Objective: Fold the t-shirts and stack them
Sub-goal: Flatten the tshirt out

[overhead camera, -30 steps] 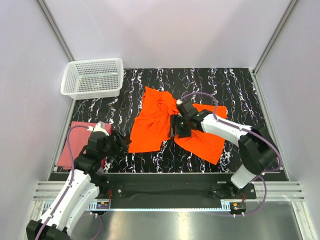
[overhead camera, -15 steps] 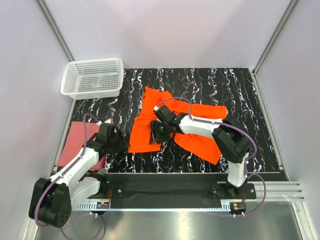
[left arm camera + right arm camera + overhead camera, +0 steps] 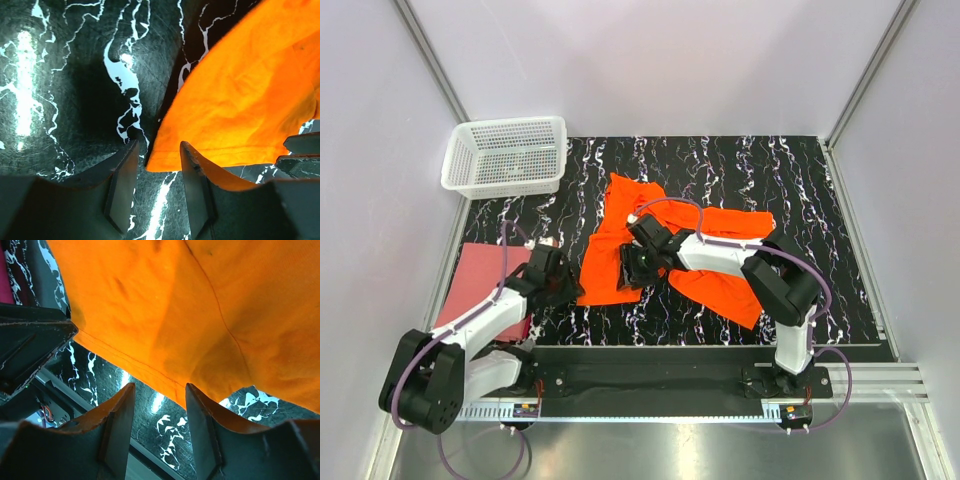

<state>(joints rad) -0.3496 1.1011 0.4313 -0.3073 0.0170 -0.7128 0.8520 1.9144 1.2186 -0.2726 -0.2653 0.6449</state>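
The work surface is a black table (image 3: 720,165) with white marble veining, enclosed by pale walls. A white mesh basket (image 3: 507,155) stands at the far left corner, partly overhanging the table edge.

Orange t-shirt (image 3: 725,280): lies crumpled and unfolded at the centre of the table, with one portion running toward the far side and another spread toward the right. Its near-left hem ends just beside the left gripper.

Pink-red t-shirt (image 3: 470,285): lies flat at the near left edge of the table, well apart from the basket and partly covered by the left arm.

Left gripper (image 3: 566,281): low over the table at the orange shirt's near-left corner. In the left wrist view the left gripper (image 3: 157,150) has its fingers (image 3: 122,185) moderately parted, and the hemmed corner of the orange t-shirt (image 3: 240,100) sits in the gap at the tips. No clamping is evident.

Right gripper (image 3: 634,266): positioned over the left portion of the orange shirt, near the left gripper. In the right wrist view the right gripper (image 3: 159,390) likewise has its fingers parted, with the shirt's hem (image 3: 150,367) crossing just above the gap. The cloth is not pinched.
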